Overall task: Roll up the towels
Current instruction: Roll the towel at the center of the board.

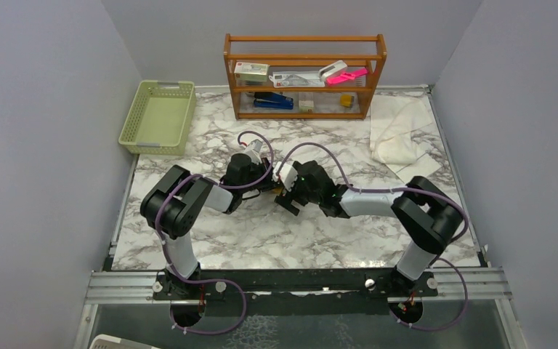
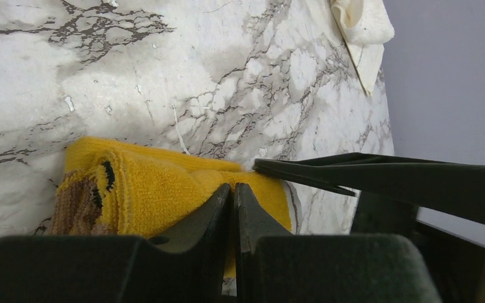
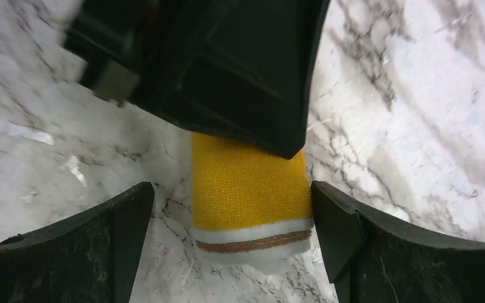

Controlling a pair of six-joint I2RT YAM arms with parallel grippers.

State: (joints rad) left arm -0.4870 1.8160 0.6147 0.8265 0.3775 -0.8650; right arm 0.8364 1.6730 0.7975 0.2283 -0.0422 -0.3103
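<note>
Upper left of the overhead view, the green basket (image 1: 158,116) sits on the marble table (image 1: 276,243), well apart from the action. A step right and the left arm (image 1: 189,200) bends in toward mid-frame, with the left gripper (image 2: 233,189) down low at the tabletop. On its own camera the two fingers (image 2: 205,211) stand almost together, only a thin slit between them. They look to be nipping a fold of the yellow towel (image 2: 151,189), but the contact point hides behind the fingers, so take that as a best reading.

The towel lies folded into a thick band flat on the marble at centre frame, with a brown patch at its left end in that view. Overhead it's nearly buried under the two grippers.

On to the right gripper (image 3: 230,189): it is spread wide, straddling the towel's white-and-brown hemmed end. The finger at frame left is clear of the cloth, the one at frame right is just beside its edge, and neither grips anything.

Top centre, a wooden rack (image 1: 301,38) carries small items on its shelves. Upper right, the cream towel (image 1: 399,131) lies crumpled near the wall, well apart from both grippers.
</note>
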